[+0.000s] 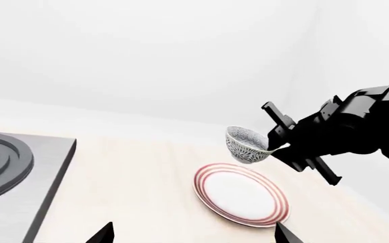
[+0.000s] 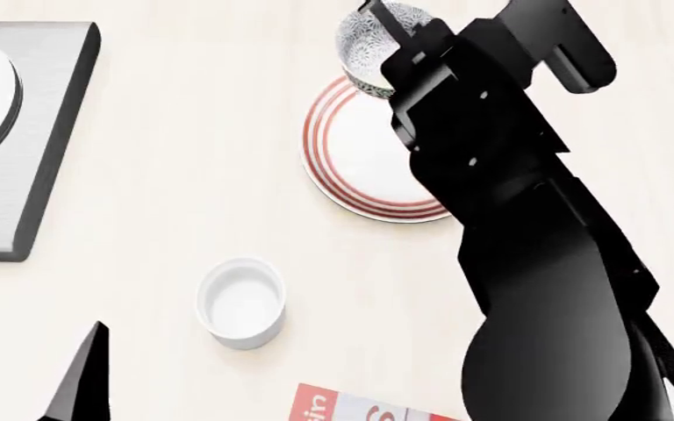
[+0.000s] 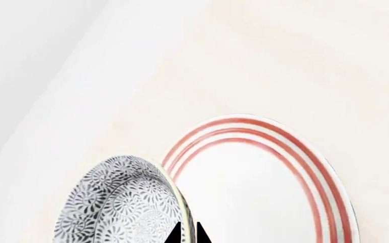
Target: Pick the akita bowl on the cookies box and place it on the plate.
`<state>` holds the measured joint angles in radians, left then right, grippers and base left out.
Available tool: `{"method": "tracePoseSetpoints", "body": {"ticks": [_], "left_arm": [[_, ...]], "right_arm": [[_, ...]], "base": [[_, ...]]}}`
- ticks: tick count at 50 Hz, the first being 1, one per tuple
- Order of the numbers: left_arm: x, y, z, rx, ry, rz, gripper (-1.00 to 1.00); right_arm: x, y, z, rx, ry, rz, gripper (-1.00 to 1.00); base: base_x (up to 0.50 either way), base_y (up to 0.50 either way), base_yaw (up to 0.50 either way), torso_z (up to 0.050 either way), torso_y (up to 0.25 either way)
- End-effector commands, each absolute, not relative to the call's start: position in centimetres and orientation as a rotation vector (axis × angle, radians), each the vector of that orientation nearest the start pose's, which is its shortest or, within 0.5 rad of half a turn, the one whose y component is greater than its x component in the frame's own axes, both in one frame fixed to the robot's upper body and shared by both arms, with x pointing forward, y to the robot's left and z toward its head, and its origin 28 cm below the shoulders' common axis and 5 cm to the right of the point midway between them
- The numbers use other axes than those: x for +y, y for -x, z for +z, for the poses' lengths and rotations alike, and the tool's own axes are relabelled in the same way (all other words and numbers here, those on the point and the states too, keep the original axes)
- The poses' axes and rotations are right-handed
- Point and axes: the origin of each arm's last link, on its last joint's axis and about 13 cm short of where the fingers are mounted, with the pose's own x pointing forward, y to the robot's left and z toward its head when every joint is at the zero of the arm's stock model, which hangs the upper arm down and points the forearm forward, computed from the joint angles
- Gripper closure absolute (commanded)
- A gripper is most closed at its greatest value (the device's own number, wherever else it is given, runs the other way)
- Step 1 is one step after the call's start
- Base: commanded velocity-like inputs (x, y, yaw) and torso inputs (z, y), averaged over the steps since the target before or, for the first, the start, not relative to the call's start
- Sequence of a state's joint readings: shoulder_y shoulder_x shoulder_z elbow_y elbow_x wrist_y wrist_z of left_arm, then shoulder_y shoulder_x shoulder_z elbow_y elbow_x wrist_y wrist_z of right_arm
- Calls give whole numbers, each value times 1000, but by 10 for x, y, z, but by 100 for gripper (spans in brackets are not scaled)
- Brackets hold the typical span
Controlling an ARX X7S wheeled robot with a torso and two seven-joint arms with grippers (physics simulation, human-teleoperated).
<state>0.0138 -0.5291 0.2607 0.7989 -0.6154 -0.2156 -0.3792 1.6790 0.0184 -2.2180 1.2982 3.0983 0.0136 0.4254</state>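
Head view shows the cookies box (image 2: 361,410) nearest, only a red and white corner showing at the near edge of the worktop (image 2: 173,175). A plain white cup (image 2: 241,301) stands between it and the plate (image 2: 367,153). The right gripper (image 2: 386,44) pinches the rim of the bowl (image 2: 372,39), holding it tilted above the plate's far edge. The left gripper (image 1: 191,235) shows spread jaw tips. A stove (image 2: 10,132) lies well left of the plate.
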Motion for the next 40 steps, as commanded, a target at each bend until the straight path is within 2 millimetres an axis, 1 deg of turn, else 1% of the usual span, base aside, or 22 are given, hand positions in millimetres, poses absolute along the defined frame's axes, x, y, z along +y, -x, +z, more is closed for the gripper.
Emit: {"method": "tracePoseSetpoints", "body": {"ticks": [1, 4, 6, 12, 21, 26, 40], "left_arm": [[207, -161, 146, -275, 173, -279, -100], [208, -161, 146, -274, 173, -278, -100], [207, -161, 146, -275, 172, -280, -100], [208, -161, 146, -275, 172, -281, -100], [208, -162, 145, -274, 171, -282, -100], [208, -162, 144, -270, 168, -283, -100], [208, -162, 144, -270, 169, -284, -100]], "right_arm": [[-48, -432, 289, 380, -799, -300, 100], [-49, -433, 292, 364, -829, -294, 100], [-49, -433, 290, 371, -852, -293, 100], [-47, -433, 286, 374, -838, -291, 100], [-48, -433, 274, 396, -872, -302, 100], [-49, -434, 263, 412, -887, -324, 100], [-51, -434, 255, 410, -907, -336, 100]], "base": [[0, 0, 0, 0, 0], [0, 0, 0, 0, 0], [0, 0, 0, 0, 0], [0, 0, 0, 0, 0], [0, 0, 0, 0, 1], [0, 0, 0, 0, 0], [0, 0, 0, 0, 0]]}}
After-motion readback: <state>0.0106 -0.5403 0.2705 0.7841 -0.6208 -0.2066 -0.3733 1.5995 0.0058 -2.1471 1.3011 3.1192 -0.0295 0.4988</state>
